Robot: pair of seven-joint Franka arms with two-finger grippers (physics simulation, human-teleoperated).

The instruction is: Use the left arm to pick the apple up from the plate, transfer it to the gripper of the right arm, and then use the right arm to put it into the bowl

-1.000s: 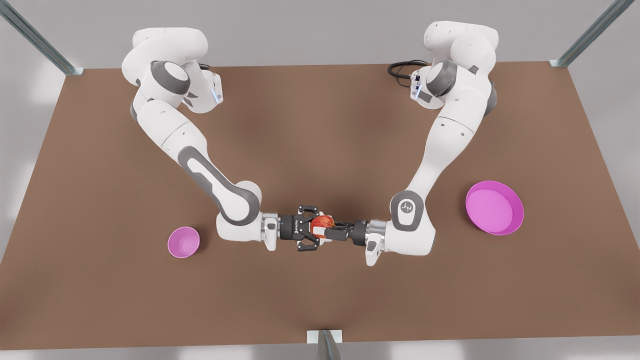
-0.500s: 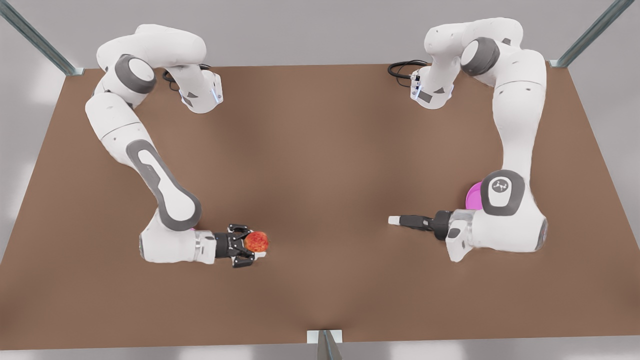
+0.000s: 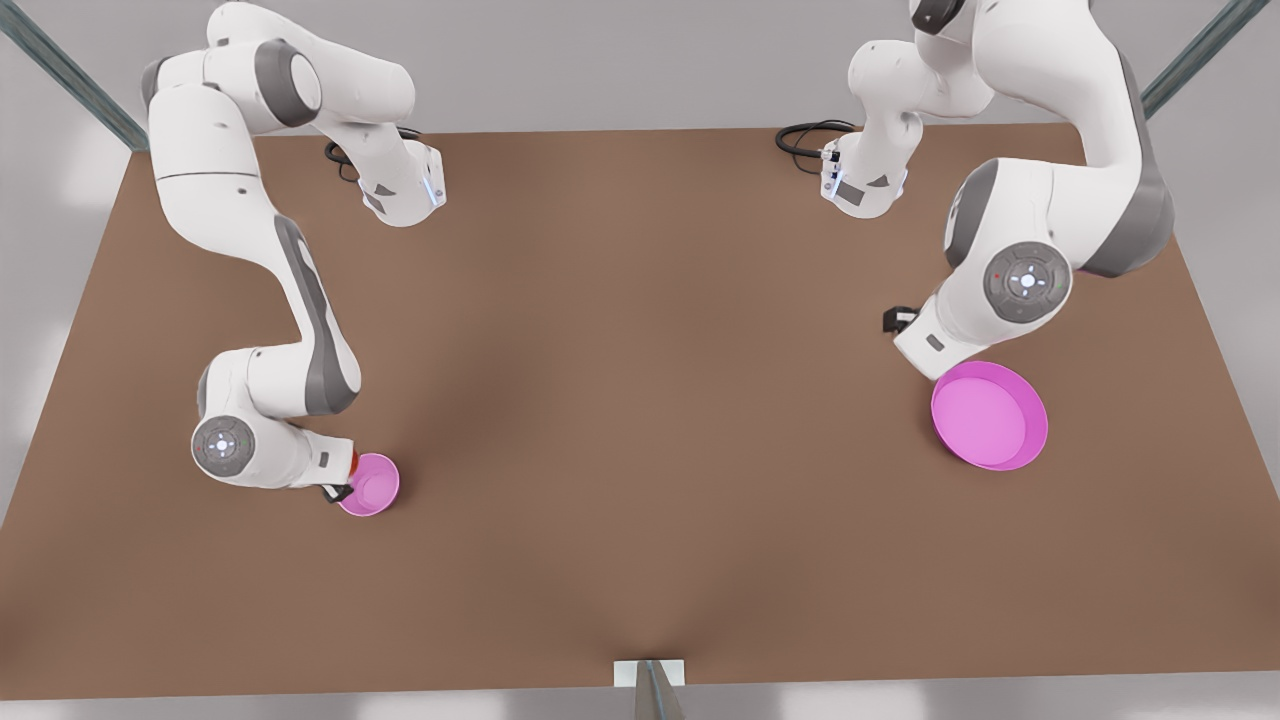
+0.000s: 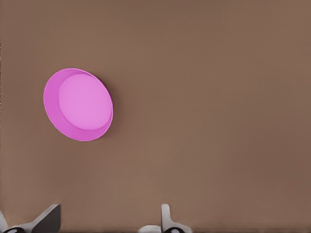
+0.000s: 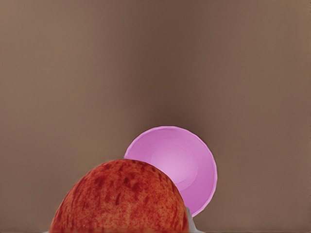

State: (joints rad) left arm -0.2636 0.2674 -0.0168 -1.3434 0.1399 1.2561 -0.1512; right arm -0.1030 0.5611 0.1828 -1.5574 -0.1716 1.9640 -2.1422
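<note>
The red and yellow-orange apple (image 5: 119, 199) sits between my right gripper's jaws, which are shut on it. It hangs above the table just beside the small deep pink bowl (image 5: 177, 165). In the front view this gripper (image 3: 348, 472) points down at the bowl's (image 3: 370, 486) rim on the left, with a red sliver of apple (image 3: 354, 461) showing under the wrist. My left gripper (image 4: 107, 219) is open and holds nothing. It looks down on the wide magenta plate (image 4: 77, 104), which has nothing on it. The plate (image 3: 989, 415) lies on the front view's right, under the left arm's wrist (image 3: 945, 335).
The brown table (image 3: 640, 380) stretches wide between the two arms. Both arm bases stand at the far edge, with a black cable (image 3: 805, 135) by one. Metal frame posts stand at the corners and at the near edge (image 3: 648, 685).
The two grippers have parted at mid-table. My right gripper carried the apple to the front view's left and turned down beside the bowl. My left gripper, open, pulled back above the plate.
</note>
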